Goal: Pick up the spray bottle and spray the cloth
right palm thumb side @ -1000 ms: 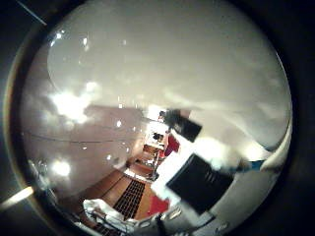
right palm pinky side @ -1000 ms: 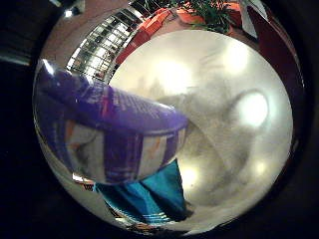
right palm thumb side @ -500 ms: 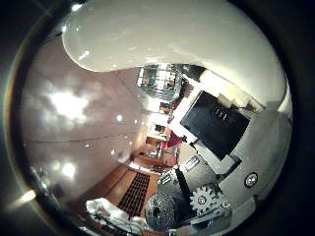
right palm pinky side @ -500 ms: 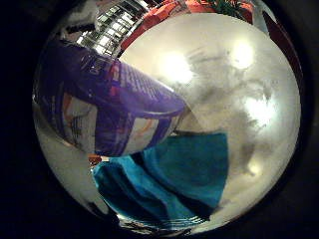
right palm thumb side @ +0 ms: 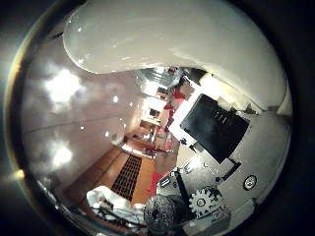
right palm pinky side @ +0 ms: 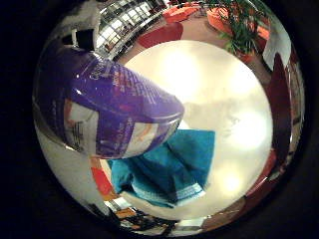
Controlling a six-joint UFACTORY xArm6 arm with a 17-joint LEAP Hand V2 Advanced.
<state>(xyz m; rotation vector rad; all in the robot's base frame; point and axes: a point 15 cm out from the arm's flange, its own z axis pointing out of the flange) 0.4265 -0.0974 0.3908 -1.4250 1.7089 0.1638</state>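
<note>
A purple spray bottle with a white and orange label fills much of the right little finger side palm view, close to the palm. Below it a teal cloth lies crumpled on a round white table. The bottle hangs above the table, over the cloth's edge. In the right thumb side palm view a white rounded part of the bottle lies against the palm. My hand shows there as black and white geared parts curled beside the bottle.
Red chairs and a green plant stand beyond the table's far edge. A window wall is behind them. The thumb side view shows a ceiling with lights.
The camera has risen with the bottle: the table looks smaller and farther. The whole cloth now shows below. The bottle has shifted a little against the palm.
</note>
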